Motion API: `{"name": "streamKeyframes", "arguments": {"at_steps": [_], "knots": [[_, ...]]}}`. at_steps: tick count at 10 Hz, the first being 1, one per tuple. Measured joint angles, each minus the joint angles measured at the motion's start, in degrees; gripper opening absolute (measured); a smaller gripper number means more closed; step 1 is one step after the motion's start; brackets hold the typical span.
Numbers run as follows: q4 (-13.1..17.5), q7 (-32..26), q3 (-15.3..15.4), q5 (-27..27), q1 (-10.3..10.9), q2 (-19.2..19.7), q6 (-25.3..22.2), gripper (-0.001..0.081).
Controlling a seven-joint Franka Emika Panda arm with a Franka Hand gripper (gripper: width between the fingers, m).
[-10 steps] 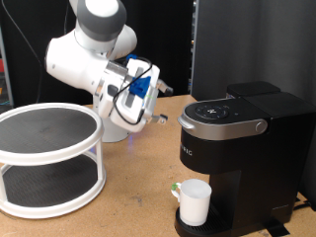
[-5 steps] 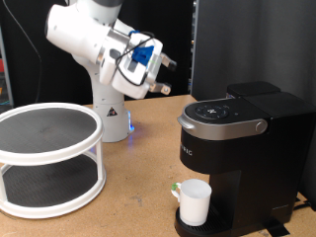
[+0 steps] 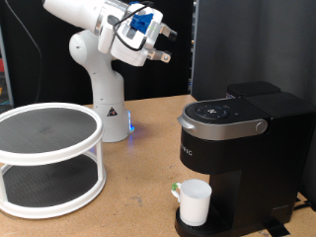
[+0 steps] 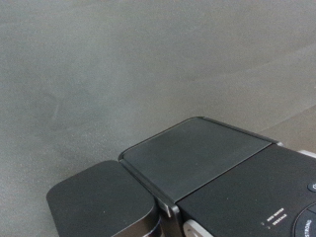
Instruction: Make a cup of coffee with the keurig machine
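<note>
white panda arm (image 3: pixel 94 44) with rounded, glossy links

a blue block and black cables sit on the hand near the dark gripper (image 3: pixel 166 45); the base carries a small triangular warning mark and a blue light.

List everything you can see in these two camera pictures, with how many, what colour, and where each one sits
keurig machine: one, matte black with a grey-silver lid handle, on the table at the exterior view's right; its top also fills the lower part of the wrist view.
cup: one, white with a bit of green on the handle, standing under the machine's front.
two-tier round rack: one, white with dark shelves, at the exterior view's left.
table: one, light wood.
robot arm: one, white, standing behind the rack.
gripper: one, raised near the exterior view's top, holding nothing visible.
</note>
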Motion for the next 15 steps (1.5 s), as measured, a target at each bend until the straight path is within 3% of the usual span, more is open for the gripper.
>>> {"name": "streamKeyframes", "arguments": {"at_steps": [1,2,6,8,9,11,13,15], "knots": [[0.0,-0.2,0.0,0.0,0.0,0.1,0.0,0.0806],[0.1,-1.5,0.1,-3.3,0.0,0.3,-0.6,0.0806],[3.5,-2.2,4.4,-21.1,0.1,2.6,-5.1,0.0806],[6.3,-2.2,5.5,-24.1,0.4,5.4,-7.7,0.0806],[6.1,-2.2,5.4,-23.9,0.4,5.2,-7.7,0.0806],[7.0,-4.1,5.6,-29.0,0.5,5.5,-12.4,0.0806],[10.1,-4.7,6.4,-33.0,1.5,7.0,-17.3,0.0806],[14.3,-4.7,6.8,-33.7,3.3,9.8,-19.6,0.0806]]}}
